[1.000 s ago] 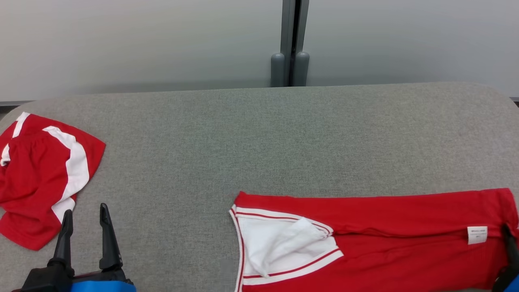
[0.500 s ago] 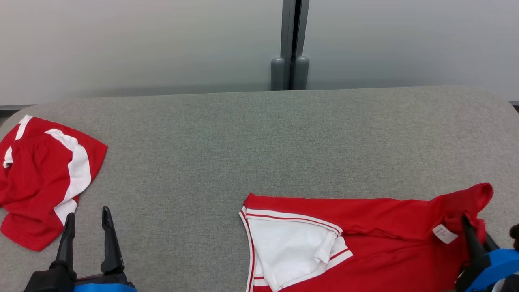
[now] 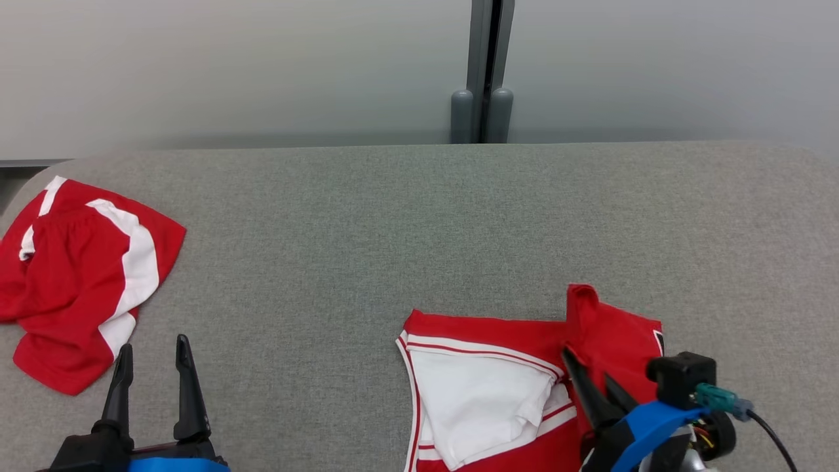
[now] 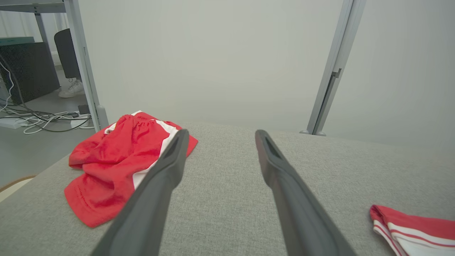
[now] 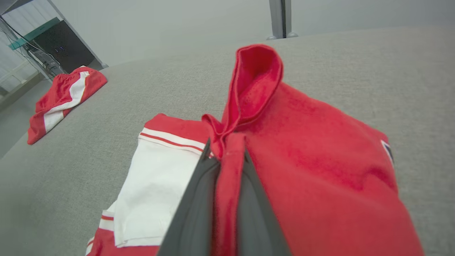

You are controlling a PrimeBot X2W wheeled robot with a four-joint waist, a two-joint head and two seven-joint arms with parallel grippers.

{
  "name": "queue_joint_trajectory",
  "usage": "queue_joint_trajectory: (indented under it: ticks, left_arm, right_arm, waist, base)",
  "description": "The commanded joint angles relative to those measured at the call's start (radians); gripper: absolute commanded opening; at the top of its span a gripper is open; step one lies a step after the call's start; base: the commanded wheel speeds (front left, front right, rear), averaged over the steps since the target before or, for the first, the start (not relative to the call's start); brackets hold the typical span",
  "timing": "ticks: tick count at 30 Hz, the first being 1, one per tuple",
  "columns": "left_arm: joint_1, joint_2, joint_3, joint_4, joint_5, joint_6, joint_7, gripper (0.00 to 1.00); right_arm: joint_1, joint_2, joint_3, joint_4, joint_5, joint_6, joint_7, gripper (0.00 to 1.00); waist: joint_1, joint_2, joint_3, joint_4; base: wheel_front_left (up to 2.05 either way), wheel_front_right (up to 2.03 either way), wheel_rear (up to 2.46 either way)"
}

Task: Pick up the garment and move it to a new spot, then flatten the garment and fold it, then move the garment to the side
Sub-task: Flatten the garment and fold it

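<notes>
Grey padded table (image 3: 367, 223), item: our red garment (image 3: 616, 328) at 5 o'clock, by our judgement light, limp and slippery, best taken by a hem or corner, one red fold pinched in our clenched right gripper (image 5: 226, 149); our left gripper (image 3: 153, 343) at 7 o'clock spread and empty.

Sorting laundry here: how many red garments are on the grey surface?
2. Red shorts lie crumpled at the far left; a red-and-white garment lies front right, one end pinched in the right gripper. Anything below the frame edge is unseen.
</notes>
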Motion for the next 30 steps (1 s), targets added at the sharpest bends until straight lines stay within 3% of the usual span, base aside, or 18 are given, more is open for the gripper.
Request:
queue_joint_trajectory:
  ticks: [1,14,23,24,25,30]
  left_arm:
    - [-0.022,-0.001,-0.005,0.002,-0.005,0.004,-0.004,1.00]
    - [-0.041,-0.001,-0.016,0.012,-0.011,0.001,-0.004,1.00]
    - [-0.057,-0.001,-0.032,0.013,-0.013,0.005,-0.004,1.00]
    - [-0.058,-0.001,-0.032,0.013,-0.013,0.005,-0.004,1.00]
    - [-0.058,-0.001,-0.033,0.014,-0.014,0.006,-0.004,1.00]
    - [-0.056,-0.001,-0.037,0.015,-0.019,0.004,-0.004,1.00]
  right_arm:
    - [-0.022,0.005,0.020,0.008,0.004,0.000,-0.005,0.00]
    - [-0.118,0.016,0.269,0.104,0.114,0.001,-0.068,0.00]
    - [-0.171,0.016,0.346,0.193,0.163,0.001,-0.107,0.00]
    - [-0.178,0.016,0.351,0.206,0.161,0.001,-0.108,0.41]
    - [-0.183,0.016,0.353,0.214,0.166,0.001,-0.113,1.00]
    - [-0.192,0.016,0.341,0.236,0.149,0.001,-0.163,1.00]
  waist:
    - [0.0000,0.0000,0.004,0.004]
    - [0.0000,0.0000,0.011,0.049]
    - [0.0000,0.0000,0.026,0.076]
    - [0.0000,0.0000,0.027,0.077]
    - [0.0000,0.0000,0.028,0.078]
    - [0.0000,0.0000,0.023,0.073]
  base:
    - [0.00,0.00,0.00]
    - [0.00,0.00,0.00]
    - [0.00,0.00,0.00]
    - [0.00,0.00,0.00]
    - [0.00,0.00,0.00]
    - [0.00,0.00,0.00]
